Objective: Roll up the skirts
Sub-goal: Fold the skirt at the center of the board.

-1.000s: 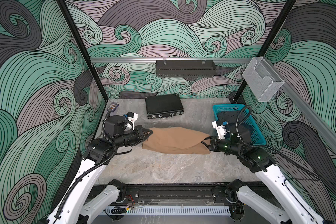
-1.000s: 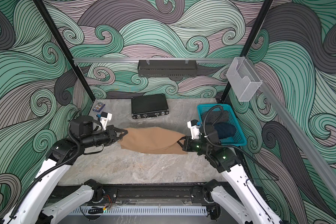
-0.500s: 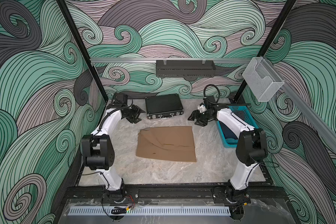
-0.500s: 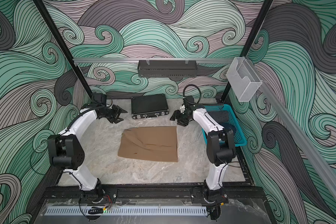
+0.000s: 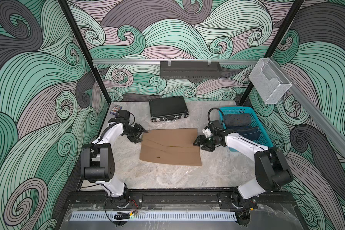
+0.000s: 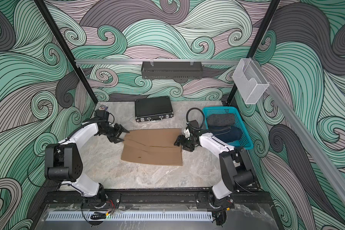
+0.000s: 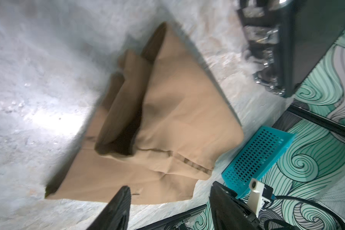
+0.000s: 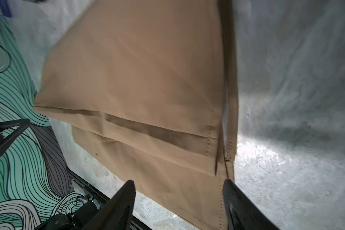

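The tan skirt (image 5: 170, 146) lies spread flat near the middle of the grey marbled counter (image 5: 167, 177), a broad folded rectangle with slanting creases across it. Taking twelve o'clock as the back wall and the skirt as the dial's centre, the left claw (image 5: 142, 136) sits at about ten o'clock, right at the skirt's far left corner. The right claw (image 5: 199, 145) sits at three o'clock, against the skirt's right edge. In both top views the claws look small and dark. Whether either one touches the cloth cannot be told from there.

The wrist views settle how the claws stand. In the left wrist view the left claw (image 7: 168, 189) is spread apart, with the skirt's edge lying beyond its two black fingers (image 7: 120, 207). This view, though blurred, also shows a raised layer of cloth with a dark hollow under it, which the top views flatten to a crease. In the right wrist view the right claw (image 8: 178, 182) is likewise apart. It frames a stitched hem and a long dark fold line, details too fine for the top views.

At twelve o'clock, just beyond the skirt, lies the black case (image 5: 168, 108), its latches facing the skirt. At two o'clock stands the teal basket (image 5: 235, 108). Only the top views look into it: the dotted grey skirt (image 5: 237, 119) lies rolled at its far end, and the denim skirt (image 5: 245, 133) just beside it on the near side. The left wrist view shows only the basket's perforated outer wall.
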You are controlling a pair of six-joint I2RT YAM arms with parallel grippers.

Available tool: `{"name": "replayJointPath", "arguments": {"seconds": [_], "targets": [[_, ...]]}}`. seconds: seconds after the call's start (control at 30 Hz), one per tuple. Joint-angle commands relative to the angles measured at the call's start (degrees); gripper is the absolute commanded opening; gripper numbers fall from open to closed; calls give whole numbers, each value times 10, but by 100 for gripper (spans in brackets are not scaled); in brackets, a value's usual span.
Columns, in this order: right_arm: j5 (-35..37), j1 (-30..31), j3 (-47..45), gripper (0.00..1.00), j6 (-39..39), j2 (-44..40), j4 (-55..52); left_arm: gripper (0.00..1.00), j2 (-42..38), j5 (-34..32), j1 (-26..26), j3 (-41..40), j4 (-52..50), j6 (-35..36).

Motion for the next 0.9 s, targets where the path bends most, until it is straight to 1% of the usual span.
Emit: {"name": "replayJointPath", "arguments": {"seconds": [0.0, 0.03, 0.13, 0.27, 0.5, 0.57, 0.6, 0.63, 0.7, 0.73, 0.8, 0.87], "targets": [[-13, 4, -8, 68, 19, 30, 41, 64, -2, -18, 2, -19, -3, 18], [-13, 3, -3, 65, 18, 44, 36, 64, 3, -18, 2, -22, 5, 19], [-3, 3, 14, 62, 16, 74, 13, 64, 33, -30, 1, -5, -9, 38], [-18, 5, 16, 56, 27, 85, 31, 63, 63, -30, 1, 10, -8, 52], [-22, 9, 27, 51, 20, 85, 13, 56, 89, -31, 0, 25, -2, 52], [-13, 10, 28, 51, 14, 75, 3, 51, 93, -33, 0, 22, 4, 50], [-6, 11, 26, 50, 11, 66, -4, 47, 96, -32, 0, 22, 5, 50], [2, 10, 22, 50, 10, 56, -8, 46, 98, -31, 0, 21, 5, 50], [17, 10, 11, 51, 10, 32, -10, 47, 97, -30, -1, 19, 5, 50], [23, 10, 5, 51, 9, 21, -12, 50, 94, -27, -1, 18, 5, 51], [19, 11, -5, 52, 11, 7, -5, 56, 85, -31, -3, 14, 5, 54], [14, 13, -3, 52, 11, 12, -7, 58, 73, -38, -4, 5, 10, 55]]}}
